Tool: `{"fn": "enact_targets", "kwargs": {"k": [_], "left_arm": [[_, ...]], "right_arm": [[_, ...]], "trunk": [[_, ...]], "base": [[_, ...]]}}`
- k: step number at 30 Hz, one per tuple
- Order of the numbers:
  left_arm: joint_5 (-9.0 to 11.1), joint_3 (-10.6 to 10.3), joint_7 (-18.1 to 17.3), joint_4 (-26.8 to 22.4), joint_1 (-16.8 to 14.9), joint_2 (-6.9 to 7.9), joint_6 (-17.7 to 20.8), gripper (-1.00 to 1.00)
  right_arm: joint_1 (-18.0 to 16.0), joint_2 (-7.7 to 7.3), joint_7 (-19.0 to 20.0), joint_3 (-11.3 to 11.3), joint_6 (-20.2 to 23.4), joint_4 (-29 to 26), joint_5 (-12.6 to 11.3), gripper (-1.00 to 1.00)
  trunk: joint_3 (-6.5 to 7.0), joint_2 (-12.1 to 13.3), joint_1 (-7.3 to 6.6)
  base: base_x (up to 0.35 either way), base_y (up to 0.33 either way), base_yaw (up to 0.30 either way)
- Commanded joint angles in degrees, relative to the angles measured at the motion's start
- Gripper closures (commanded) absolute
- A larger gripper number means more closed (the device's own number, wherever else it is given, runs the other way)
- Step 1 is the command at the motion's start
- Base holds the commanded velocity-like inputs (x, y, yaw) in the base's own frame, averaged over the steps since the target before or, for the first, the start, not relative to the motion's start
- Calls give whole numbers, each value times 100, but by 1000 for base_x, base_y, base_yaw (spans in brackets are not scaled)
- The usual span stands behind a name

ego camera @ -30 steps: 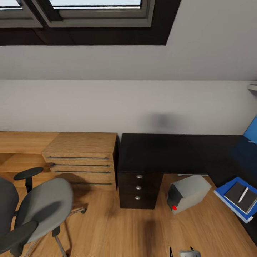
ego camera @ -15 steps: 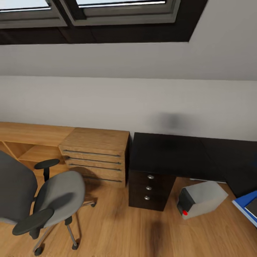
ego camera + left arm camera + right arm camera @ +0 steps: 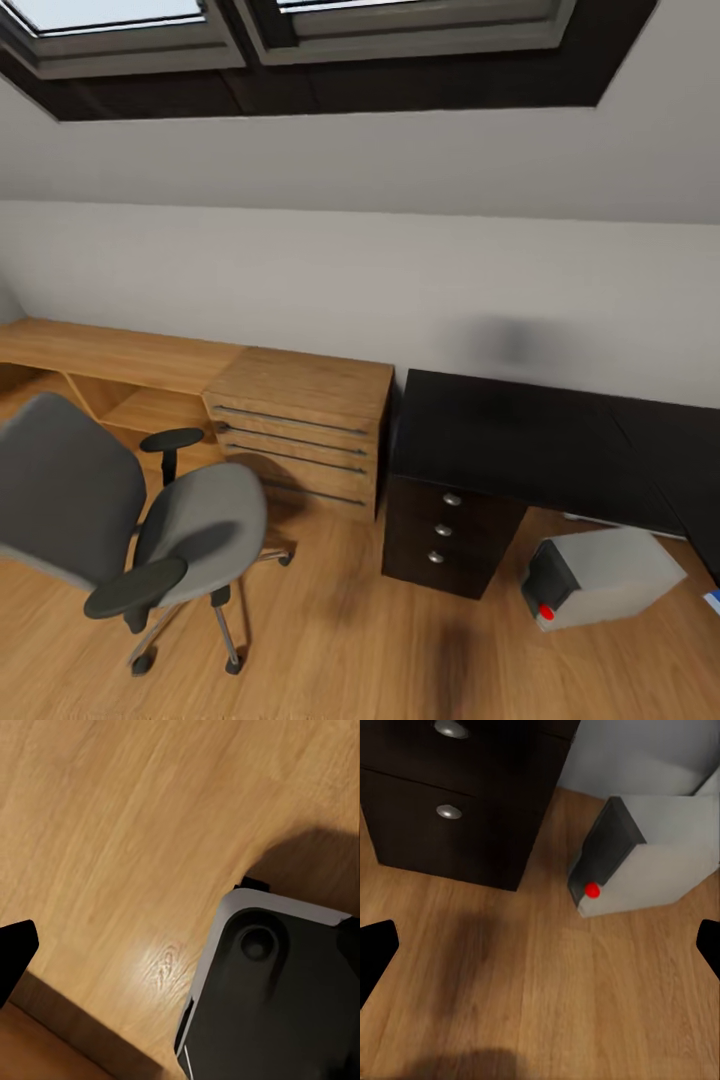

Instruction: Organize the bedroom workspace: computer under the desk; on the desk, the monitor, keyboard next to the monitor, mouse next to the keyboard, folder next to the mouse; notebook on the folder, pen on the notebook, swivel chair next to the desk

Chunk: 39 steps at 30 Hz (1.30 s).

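Observation:
The swivel chair (image 3: 150, 540), with grey seat and back and black armrests, stands on the wooden floor at the left, apart from the desk (image 3: 520, 440). The desk's glossy black top is bare here, with its dark drawer unit (image 3: 450, 530) below. The light-grey computer (image 3: 600, 575) with its red dot sits on the floor under the desk beside the drawers, and also shows as the computer (image 3: 649, 855) in the right wrist view. A blue sliver of the folder (image 3: 713, 601) touches the right edge. My right gripper (image 3: 540, 949) is open over the floor. My left gripper (image 3: 180, 945) is open, empty. Monitor, keyboard, mouse, notebook and pen are out of view.
A light wooden drawer chest (image 3: 300, 430) stands against the desk's left side, with a long low wooden shelf (image 3: 110, 355) running left along the wall. Skylight windows (image 3: 300, 20) sit in the sloped ceiling. My own black base (image 3: 270, 997) shows over the floor.
The camera has swung left, so the whole picture has shifted right. The notebook and pen have left the right edge, the folder nearly so, and more of the chair and shelf has come in.

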Motion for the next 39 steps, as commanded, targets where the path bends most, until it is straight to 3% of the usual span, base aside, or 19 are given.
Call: {"fn": "enact_targets", "kwargs": {"k": [1, 4, 10, 24, 39], "left_arm": [[57, -49, 41, 2, 1, 7, -98, -100], [56, -49, 41, 123, 1, 1, -432, -100], [50, -49, 41, 200, 1, -9, -586, -100], [53, -49, 49, 219, 1, -6, -625, -100], [53, -49, 49, 219, 1, -12, -617, -100]], "right_arm": [[0, 4, -54, 49, -11, 5, -2, -100], [8, 8, -89, 49, -41, 5, -2, -100], [11, 15, -185, 49, -53, 5, -2, -100], [12, 16, -206, 46, -41, -3, -2, -100], [12, 10, -206, 40, -56, -4, -1, -100]], "trunk": [[-16, -11, 3], [-31, -11, 3], [-57, -11, 3], [-74, -11, 3], [35, -11, 3]], "base": [[0, 0, 210], [0, 0, 205], [0, 0, 189], [0, 0, 130], [0, 0, 116]]}}
